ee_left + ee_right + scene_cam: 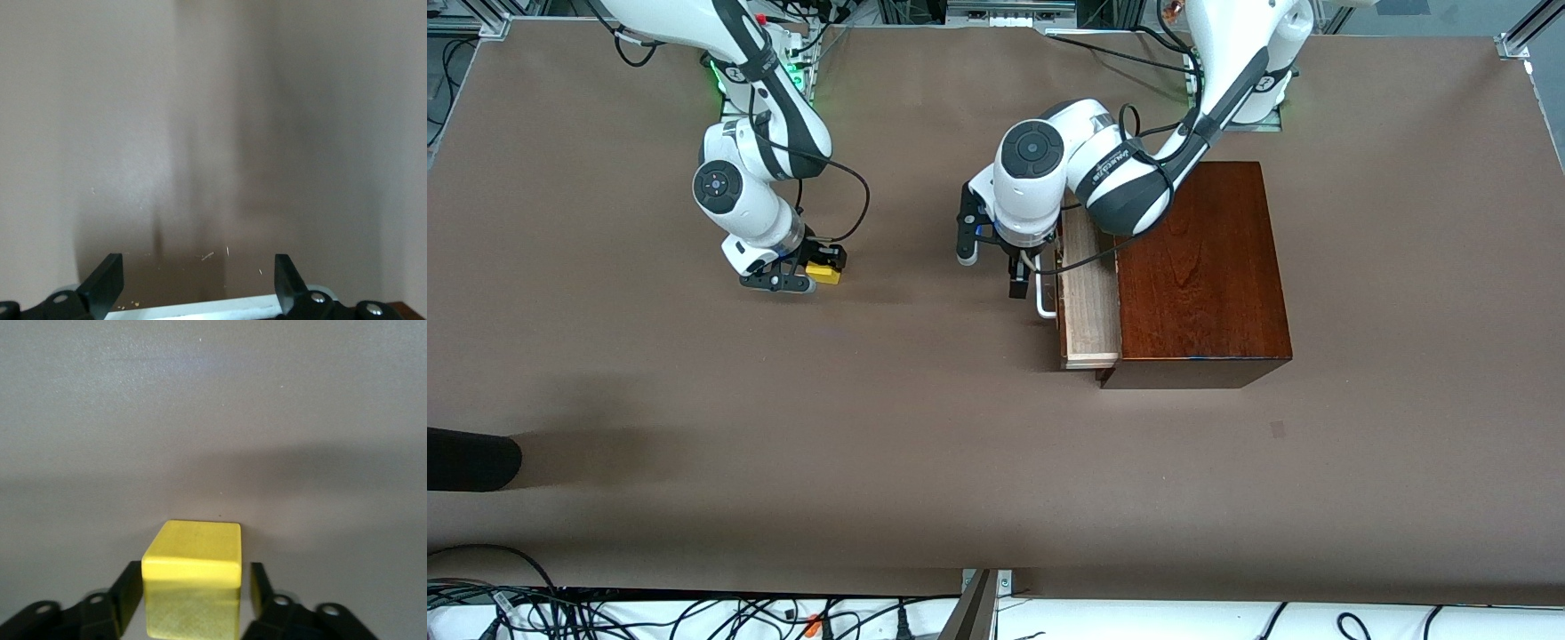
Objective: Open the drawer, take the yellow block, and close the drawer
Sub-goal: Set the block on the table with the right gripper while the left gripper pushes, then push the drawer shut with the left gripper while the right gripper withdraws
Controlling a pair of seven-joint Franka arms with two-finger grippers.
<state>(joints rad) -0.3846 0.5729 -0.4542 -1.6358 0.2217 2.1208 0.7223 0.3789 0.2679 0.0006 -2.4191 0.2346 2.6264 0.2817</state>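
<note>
Pale wood of the drawer (1089, 298) shows in the front view: pulled part-way out of the dark wooden box (1202, 267), long axis running toward the front camera, white handle (1044, 298) on the face turned to the right arm's end of the table (996, 462). Left claw (1021, 283) sits just beside that handle. The left arm is by far the nearer one for the closing push, which I judge should go straight at the box, square to the drawer front. Yellow block (823, 273) is out of the drawer, well apart from it, at the right claw (796, 274).

Left wrist view: left claw (199, 280) released, fingers spread, white handle (200, 309) running between the two fingers.

Right wrist view: yellow block (193, 567) sits between the fingers of the right claw (195, 593); a thin gap shows on one side, so whether it grips I cannot tell.
</note>
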